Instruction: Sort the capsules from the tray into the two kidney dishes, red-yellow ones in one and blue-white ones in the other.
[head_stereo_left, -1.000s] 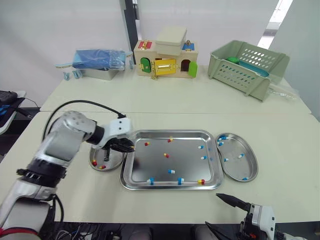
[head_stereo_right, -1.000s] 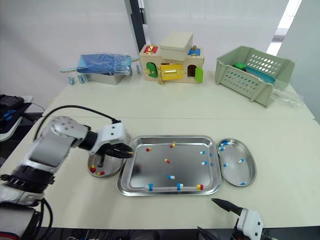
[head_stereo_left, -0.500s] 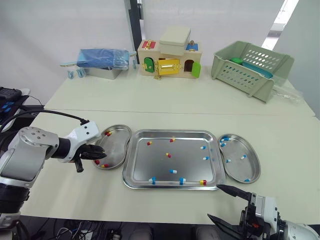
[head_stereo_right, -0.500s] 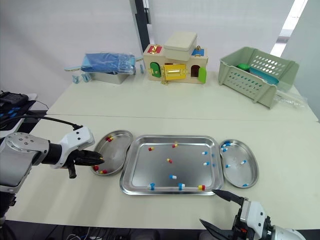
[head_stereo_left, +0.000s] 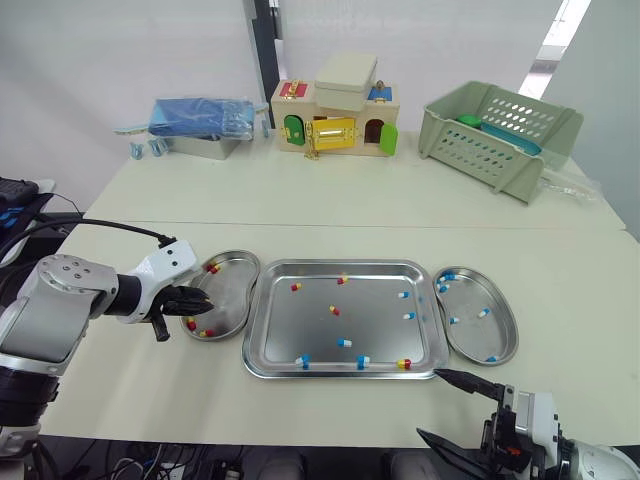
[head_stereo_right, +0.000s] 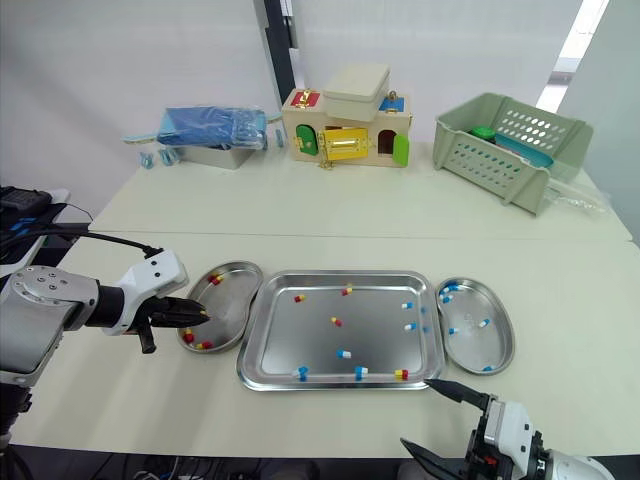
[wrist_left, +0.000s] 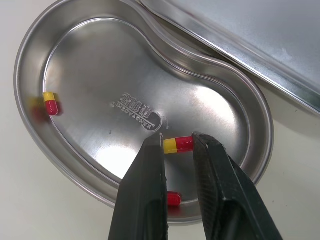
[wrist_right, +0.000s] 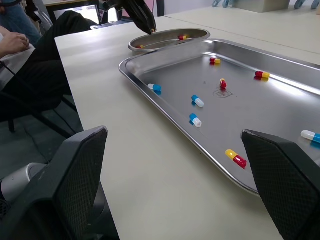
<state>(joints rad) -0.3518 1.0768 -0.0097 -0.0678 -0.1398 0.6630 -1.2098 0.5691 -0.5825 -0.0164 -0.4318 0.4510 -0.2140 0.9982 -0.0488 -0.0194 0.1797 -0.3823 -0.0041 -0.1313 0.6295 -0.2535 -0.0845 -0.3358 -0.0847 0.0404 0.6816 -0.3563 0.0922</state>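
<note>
On pale table (head_stereo_left: 330, 205): tray (head_stereo_left: 343, 264), basket (head_stereo_left: 497, 135); wall (head_stereo_left: 120, 50) probably white.

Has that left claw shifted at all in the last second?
Yes. The left gripper has pulled back leftward, from the tray edge to the outer side of the left kidney dish.

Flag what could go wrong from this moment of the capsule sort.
1. The left tool holds a capsule close over the left kidney dish; a dip could flick its red-yellow capsules out.
2. The right tool sits open by the front rim of the tray; a bump could scatter its unsorted capsules.
</note>
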